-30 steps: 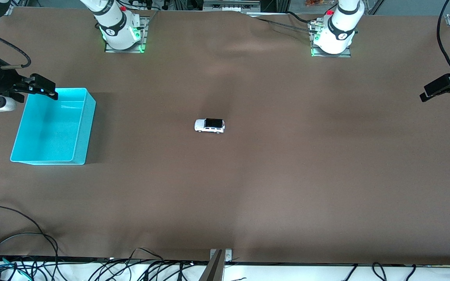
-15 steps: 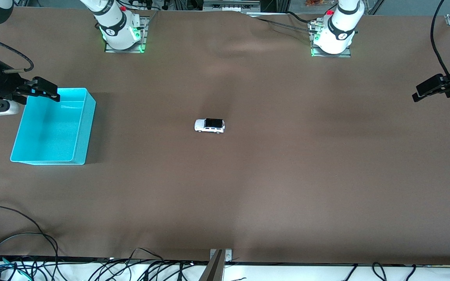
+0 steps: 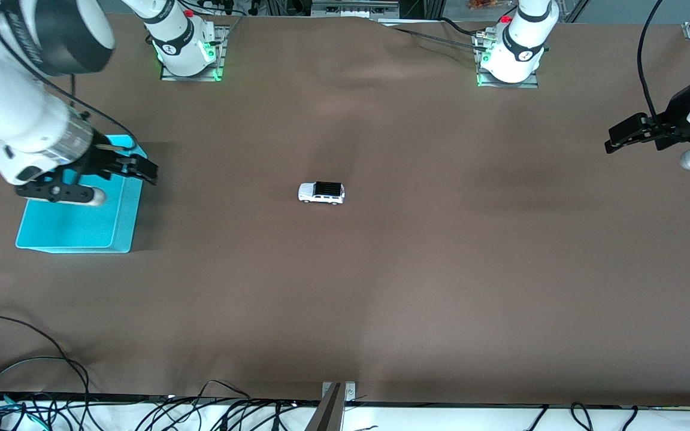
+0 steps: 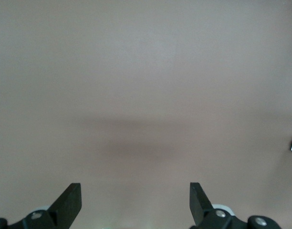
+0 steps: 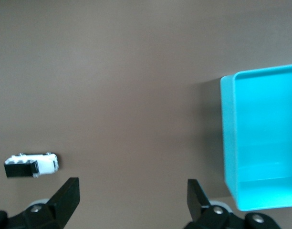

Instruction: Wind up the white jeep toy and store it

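Two grippers hung over the brown table (image 3: pixel 441 269), and neither one held or touched anything. The right gripper (image 3: pixel 144 170) was over the edge of the cyan bin (image 3: pixel 81 230) that faces the table's middle, at the right arm's end of the table. Its fingers (image 5: pixel 67 193) stood wide apart, with only bare tabletop showing between them in the right wrist view. The left gripper (image 3: pixel 616 135) hovered over bare cloth near the left arm's end of the table, and its fingers (image 4: pixel 69 202) were likewise spread wide with nothing between them. The white jeep toy (image 3: pixel 321 193) sat on its wheels near the middle of the table, well apart from both grippers and from the bin, its black roof panel facing up.
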Tool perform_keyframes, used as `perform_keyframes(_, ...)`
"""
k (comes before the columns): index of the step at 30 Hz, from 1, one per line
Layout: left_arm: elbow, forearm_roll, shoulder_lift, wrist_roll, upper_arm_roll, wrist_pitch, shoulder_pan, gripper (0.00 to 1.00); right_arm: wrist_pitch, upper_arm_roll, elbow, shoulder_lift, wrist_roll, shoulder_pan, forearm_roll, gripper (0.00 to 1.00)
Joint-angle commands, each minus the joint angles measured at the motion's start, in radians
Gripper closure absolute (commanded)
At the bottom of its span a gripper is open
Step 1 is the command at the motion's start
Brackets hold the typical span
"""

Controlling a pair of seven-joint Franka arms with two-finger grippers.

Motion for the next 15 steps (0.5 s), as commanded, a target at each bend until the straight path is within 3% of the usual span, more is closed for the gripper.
perform_keyframes(1,0.046,-0.016,0.016,0.022,0.001,-0.014,-0.003,0.0,0.124,-0.002,-0.125,-0.023,0.203,0.032,0.008,0.0)
perform_keyframes(15,0.075,-0.02,0.032,0.022,-0.005,-0.011,-0.003,0.0,0.33,0.0,-0.219,0.04,0.68,0.16,0.017,0.0)
